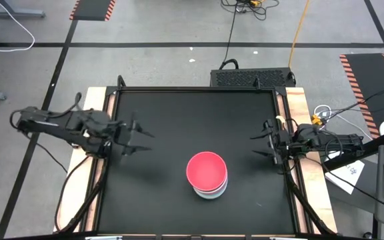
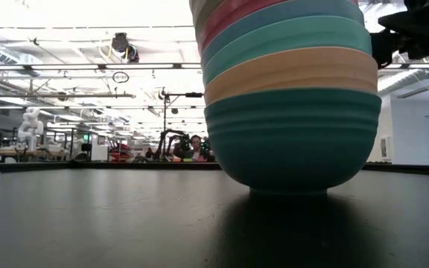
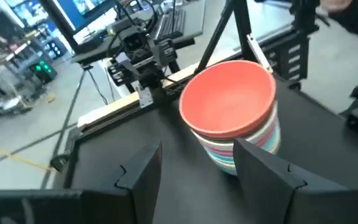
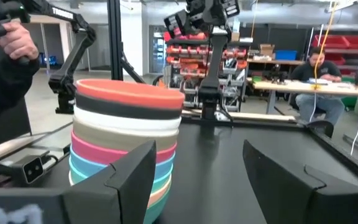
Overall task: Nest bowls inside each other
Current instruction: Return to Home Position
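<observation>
— Black table [image 1: 179,113]. Where is the stack of bowls [image 1: 207,175]?
— Mid-table, near the edge at the bottom of the high view. Coral bowl [image 3: 229,99] on top, teal bowl [image 2: 293,141] lowest, with open room on both sides.
— Arms?
— Left gripper [image 1: 145,140] is just inside the left edge and right gripper [image 1: 254,146] just inside the right. Both point inward, well apart from the stack, fingers spread and holding nothing.
</observation>
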{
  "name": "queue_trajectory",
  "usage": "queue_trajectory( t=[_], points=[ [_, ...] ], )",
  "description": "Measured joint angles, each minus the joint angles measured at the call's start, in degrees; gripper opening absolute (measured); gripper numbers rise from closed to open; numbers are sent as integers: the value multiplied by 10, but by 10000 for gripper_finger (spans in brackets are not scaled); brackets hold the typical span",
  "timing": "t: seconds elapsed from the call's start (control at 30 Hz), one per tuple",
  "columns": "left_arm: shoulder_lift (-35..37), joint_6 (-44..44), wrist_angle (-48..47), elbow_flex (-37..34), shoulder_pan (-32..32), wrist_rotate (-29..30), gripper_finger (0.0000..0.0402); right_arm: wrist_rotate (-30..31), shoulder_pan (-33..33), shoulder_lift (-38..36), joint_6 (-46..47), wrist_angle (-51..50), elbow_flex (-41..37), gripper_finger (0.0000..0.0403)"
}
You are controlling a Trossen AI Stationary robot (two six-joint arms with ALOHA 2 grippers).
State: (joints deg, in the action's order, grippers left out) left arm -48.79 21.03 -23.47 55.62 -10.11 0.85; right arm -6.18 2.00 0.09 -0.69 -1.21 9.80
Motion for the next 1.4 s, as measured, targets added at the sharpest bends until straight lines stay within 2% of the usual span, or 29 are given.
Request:
queue_trajectory(
  t=[0.1,0.17,0.23,0.3,0.43,0.53,0.83,0.93,1.03,1.23,1.4],
  points=[
    [23,-47,-40,-21,-30,48,200,3,0,0,9,-18,0,235],
    [27,-68,-105,-35,-56,122,200,13,0,0,16,-26,0,235],
    [33,-83,-122,-61,-81,199,200,22,0,0,16,-34,0,235],
    [50,-71,-78,-92,-101,247,200,33,0,0,15,-34,0,235],
    [103,15,81,-155,-116,251,200,34,0,0,10,-31,0,235],
    [149,61,155,-197,-107,236,200,34,0,0,8,-30,0,235],
    [253,43,193,-308,-29,8,200,30,0,0,4,-31,0,235],
    [261,25,184,-323,-6,-46,200,-3,0,0,7,-31,0,235],
    [259,18,174,-340,10,-71,200,-29,0,0,15,-31,0,235],
    [261,-2,155,-380,42,-68,200,-26,0,0,20,-32,-33,235],
    [269,1,177,-417,80,-56,200,-12,0,0,20,53,-77,235]
  ],
)
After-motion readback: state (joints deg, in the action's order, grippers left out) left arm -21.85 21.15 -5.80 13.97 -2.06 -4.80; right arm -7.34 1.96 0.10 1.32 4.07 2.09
